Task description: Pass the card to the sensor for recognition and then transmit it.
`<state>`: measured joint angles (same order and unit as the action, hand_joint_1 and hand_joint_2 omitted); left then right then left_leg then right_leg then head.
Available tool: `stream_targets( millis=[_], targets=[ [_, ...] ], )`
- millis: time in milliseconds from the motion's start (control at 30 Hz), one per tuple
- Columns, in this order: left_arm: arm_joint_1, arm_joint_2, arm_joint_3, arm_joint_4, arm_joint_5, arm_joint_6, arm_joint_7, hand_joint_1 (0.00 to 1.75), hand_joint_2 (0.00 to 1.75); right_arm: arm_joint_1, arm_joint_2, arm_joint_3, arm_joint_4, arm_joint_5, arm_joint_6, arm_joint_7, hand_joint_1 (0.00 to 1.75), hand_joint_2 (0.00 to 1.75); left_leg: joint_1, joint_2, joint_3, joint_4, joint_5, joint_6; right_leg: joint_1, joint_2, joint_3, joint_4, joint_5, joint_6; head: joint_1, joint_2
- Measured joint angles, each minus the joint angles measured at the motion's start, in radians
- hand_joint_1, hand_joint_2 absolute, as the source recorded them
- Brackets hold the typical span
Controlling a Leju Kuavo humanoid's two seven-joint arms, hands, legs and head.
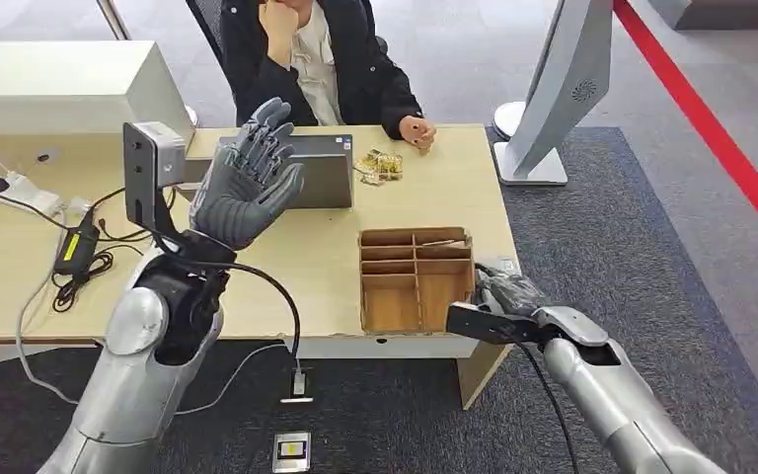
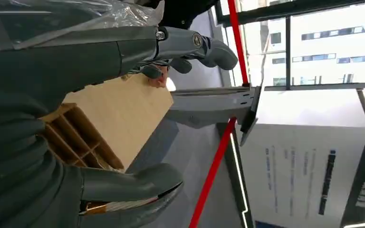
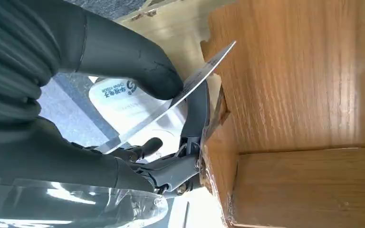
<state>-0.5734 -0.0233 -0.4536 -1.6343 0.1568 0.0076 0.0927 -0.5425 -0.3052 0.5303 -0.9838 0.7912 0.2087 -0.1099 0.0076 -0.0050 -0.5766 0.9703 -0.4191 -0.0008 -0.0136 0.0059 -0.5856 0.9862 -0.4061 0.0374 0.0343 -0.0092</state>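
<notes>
The right robot hand [image 1: 506, 292] sits at the right front corner of the tabletop [image 1: 286, 267], just beside the wooden divided box [image 1: 416, 279]. In the right wrist view its thick thumb [image 3: 123, 57] presses a thin white card [image 3: 138, 102] against the darker fingers [image 3: 197, 111], so this robot hand pinches the card; the card's printed face is turned toward the wrist camera and one corner touches or nearly touches the box's outer wall [image 3: 304, 71].

The left robot hand [image 1: 247, 178] is raised above the tabletop, palm turned inward, fingers spread and upright, holding nothing. In the left wrist view its fingers [image 2: 204, 47] extend out in open air, with the box's compartments [image 2: 76, 137] below.

Behind the left robot hand a grey flat device [image 1: 321, 173] stands on the tabletop, with a small cluster of gold-coloured pieces [image 1: 380, 165] just beside it. A person in a dark jacket [image 1: 326, 59] sits across the tabletop, one hand [image 1: 417, 130] resting on its far edge. A black power adapter with cables [image 1: 77, 247] lies at the left. A white monitor [image 1: 563, 89] stands off the tabletop's right end, on grey carpet crossed by a red line [image 1: 711, 128].
</notes>
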Motion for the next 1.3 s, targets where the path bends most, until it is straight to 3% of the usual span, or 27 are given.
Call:
stream_targets(
  millis=[133, 300, 600, 1033, 1300],
  targets=[
    [0.001, 0.002, 0.0, -0.003, 0.002, 0.0, 0.004, 0.0, 1.75, 0.004, -0.001, 0.001, -0.005, -0.001, -0.016, 0.013, 1.75, 1.75, 0.0, 0.0, 0.0, 0.0, 0.0, 0.0, 0.0, 0.0, 0.0, 0.0, 0.0, 0.0, 0.0, 0.0],
    [0.003, 0.006, 0.0, -0.008, 0.015, 0.0, 0.019, 0.0, 1.75, -0.017, -0.023, -0.016, -0.001, 0.02, -0.115, 0.039, 1.75, 1.75, 0.0, 0.0, 0.0, 0.0, 0.0, 0.0, 0.0, 0.0, 0.0, 0.0, 0.0, 0.0, 0.0, 0.0],
    [0.006, 0.008, 0.0, -0.008, 0.017, 0.0, 0.009, 0.0, 1.75, -0.049, -0.05, -0.04, 0.039, 0.074, -0.162, 0.031, 1.75, 1.75, 0.0, 0.0, 0.0, 0.0, 0.0, 0.0, 0.0, 0.0, 0.0, 0.0, 0.0, 0.0, 0.0, 0.0],
    [0.009, 0.008, -0.001, -0.007, 0.007, 0.008, -0.015, 0.0, 1.75, -0.078, -0.045, -0.04, 0.121, 0.093, -0.167, -0.018, 1.75, 1.75, 0.0, 0.0, 0.0, 0.0, 0.0, 0.0, 0.0, 0.0, 0.0, 0.0, 0.0, 0.0, 0.0, 0.0],
    [0.009, 0.008, -0.003, -0.003, 0.008, 0.01, -0.018, 0.0, 1.75, -0.082, -0.025, -0.034, 0.153, 0.106, -0.132, -0.037, 1.75, 1.75, 0.0, 0.0, 0.0, 0.0, 0.0, 0.0, 0.0, 0.0, 0.0, 0.0, 0.0, 0.0, 0.0, 0.0]
  ],
)
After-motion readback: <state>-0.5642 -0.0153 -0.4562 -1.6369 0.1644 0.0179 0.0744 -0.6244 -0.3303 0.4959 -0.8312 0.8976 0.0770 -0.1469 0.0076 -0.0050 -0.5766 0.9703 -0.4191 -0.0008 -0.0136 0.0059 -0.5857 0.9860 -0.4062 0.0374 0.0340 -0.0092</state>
